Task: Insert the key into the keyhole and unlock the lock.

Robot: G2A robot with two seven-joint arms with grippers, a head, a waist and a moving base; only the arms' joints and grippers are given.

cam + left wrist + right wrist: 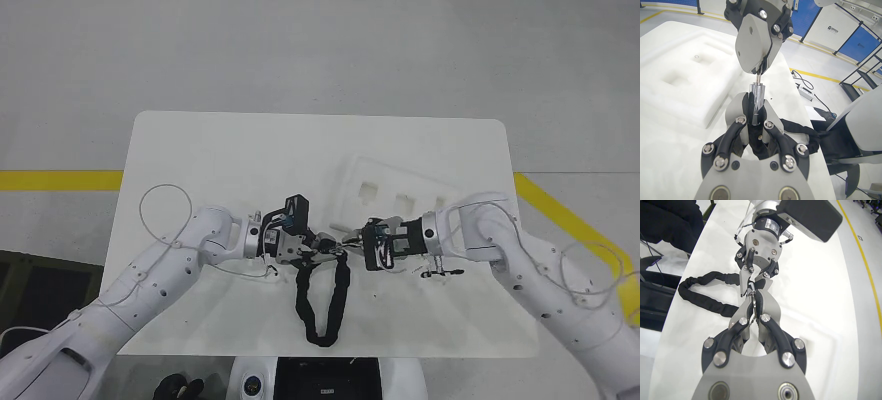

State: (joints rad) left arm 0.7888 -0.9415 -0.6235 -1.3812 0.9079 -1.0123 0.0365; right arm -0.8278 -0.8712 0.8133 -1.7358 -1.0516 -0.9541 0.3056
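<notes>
Between the jaws of the left gripper (755, 103) a chrome lock cylinder (757, 94) is clamped, its end face turned toward the opposite arm. Directly ahead of it, the jaws of the right gripper (759, 70) are closed on the key (758, 78). It is gripped by its head, with the bare shank lined up on the cylinder's axis and the tip met by the end face. Depth of entry cannot be told. Down from the left jaws, the lock's black sleeved cable (702, 298) is laid in a loop on the table (200, 160), near its edge. Off to one side of both jaws, well apart from the lock, a white foam tray (662, 37) with square recesses is set.

Step judged in hand: seating of the key. Shank and cylinder are to be held coaxial, and the push is best given straight and gently, with the cylinder braced against it. Turning is to be withheld until the key is fully home, since a twist on a half-entered key could slip it within the pads or bind it.
</notes>
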